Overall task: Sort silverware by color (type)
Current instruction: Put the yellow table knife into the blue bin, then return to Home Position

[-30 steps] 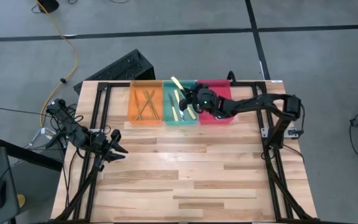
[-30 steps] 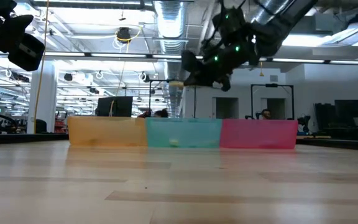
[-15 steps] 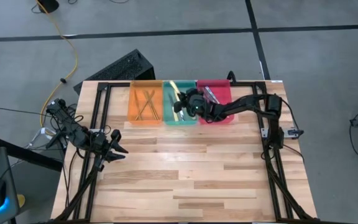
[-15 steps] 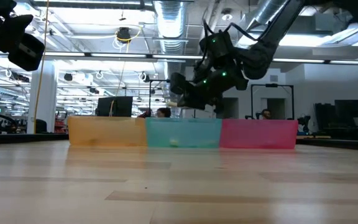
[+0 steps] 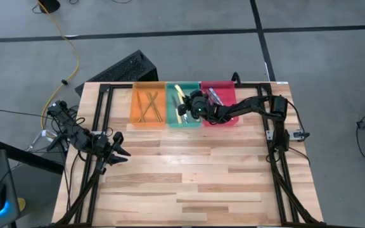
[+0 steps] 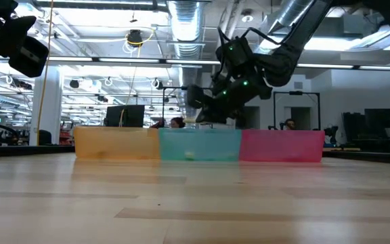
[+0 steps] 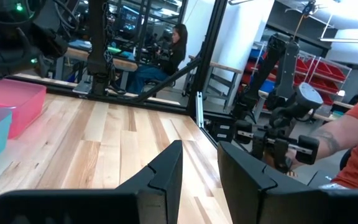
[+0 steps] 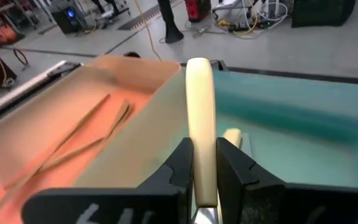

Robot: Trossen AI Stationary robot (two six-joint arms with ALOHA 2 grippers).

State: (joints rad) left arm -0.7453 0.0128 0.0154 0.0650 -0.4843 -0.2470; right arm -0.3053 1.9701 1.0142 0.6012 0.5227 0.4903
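Both arms: dark, matte, jointed segments with black cabling along them. Right gripper (image 6: pixel 196 108) housing shows small green lights. Left gripper (image 7: pixel 199 167): two black angular moulded fingers.

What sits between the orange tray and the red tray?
The green tray, holding pale yellow utensils, seen in the high view; the right gripper hovers above it.

We see even, bright light from ceiling strip lamps (image 6: pixel 185 17). Glare whitens them, and the pale wooden desk (image 6: pixel 195 203) blurs up close.
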